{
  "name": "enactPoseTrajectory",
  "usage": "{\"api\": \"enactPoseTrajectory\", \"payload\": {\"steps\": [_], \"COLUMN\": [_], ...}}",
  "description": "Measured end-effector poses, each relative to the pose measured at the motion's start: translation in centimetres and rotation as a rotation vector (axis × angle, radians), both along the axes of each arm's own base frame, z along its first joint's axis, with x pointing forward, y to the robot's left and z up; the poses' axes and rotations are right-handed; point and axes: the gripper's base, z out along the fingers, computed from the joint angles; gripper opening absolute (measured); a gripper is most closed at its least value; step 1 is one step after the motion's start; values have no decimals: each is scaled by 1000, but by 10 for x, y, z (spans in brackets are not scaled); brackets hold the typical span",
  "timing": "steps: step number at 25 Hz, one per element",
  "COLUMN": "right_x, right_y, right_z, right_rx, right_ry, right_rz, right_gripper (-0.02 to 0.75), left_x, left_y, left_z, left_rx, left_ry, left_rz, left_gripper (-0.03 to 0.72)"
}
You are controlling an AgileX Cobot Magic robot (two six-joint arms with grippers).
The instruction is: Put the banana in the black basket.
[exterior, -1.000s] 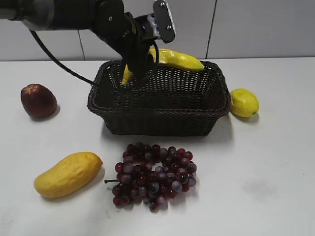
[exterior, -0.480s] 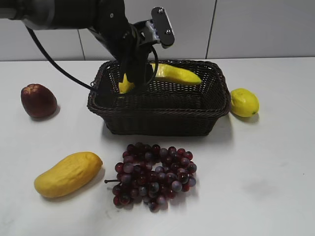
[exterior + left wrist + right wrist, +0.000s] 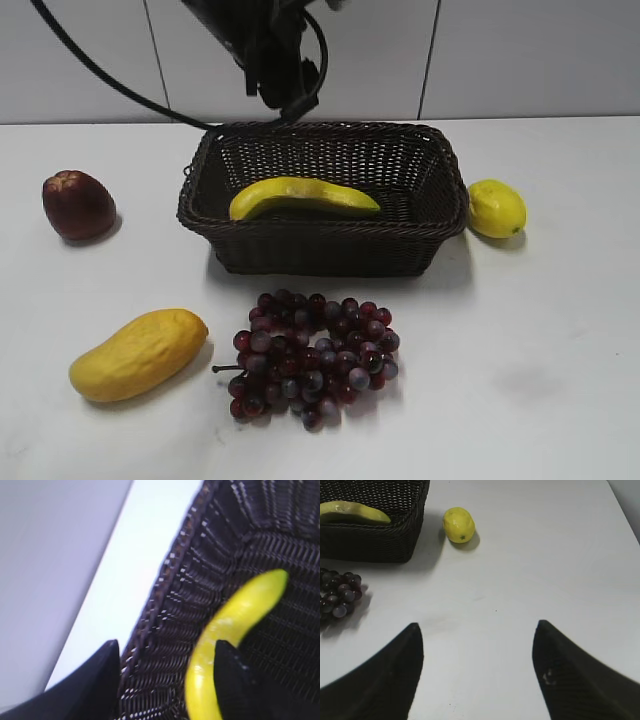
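Observation:
The banana (image 3: pixel 300 196) lies flat inside the black basket (image 3: pixel 440 205), along its front wall. It also shows in the left wrist view (image 3: pixel 235 625) on the basket's floor, and in the right wrist view (image 3: pixel 352 511). My left gripper (image 3: pixel 165 652) is open and empty, raised above the basket's back left rim (image 3: pixel 165 595); in the exterior view only the arm's lower part (image 3: pixel 275 70) shows at the top. My right gripper (image 3: pixel 477 635) is open and empty over bare table, right of the basket (image 3: pixel 395 540).
A lemon (image 3: pixel 496 208) sits right of the basket. A bunch of dark grapes (image 3: pixel 310 357) lies in front of it. A mango (image 3: pixel 138 353) lies front left and a dark red fruit (image 3: pixel 77 204) far left. A tiled wall runs behind the table.
My left gripper let go of the banana and rose up and out of the basket. The banana dropped from its tilted hold and now lies flat on the basket floor.

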Motion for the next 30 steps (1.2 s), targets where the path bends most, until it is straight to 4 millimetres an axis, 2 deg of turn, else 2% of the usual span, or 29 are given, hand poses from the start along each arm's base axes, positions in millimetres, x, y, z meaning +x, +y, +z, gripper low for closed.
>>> {"api": "enactPoseTrajectory", "payload": {"steps": [3,9,14,19,22,26,30], "right_x": [0,0,0,0,0,0,0], "right_y": [0,0,0,0,0,0,0], "right_z": [0,0,0,0,0,0,0], "right_rx": [0,0,0,0,0,0,0], "right_ry": [0,0,0,0,0,0,0], "right_rz": [0,0,0,0,0,0,0], "right_gripper": [518,518,518,518,518,518,518], "left_x": [6,16,32,46,50,42,21], "left_y": [14,67,123,183,209,236,252], "left_z": [24,62,66,69,71,78,80], "left_rx": [-39,15,-35,-215,-298,-332,-304], "left_ry": [37,121,203,314,354,358,370], "left_rz": [160,477,682,823,875,931,975], "left_gripper": [573,565,562,554,542,539,531]}}
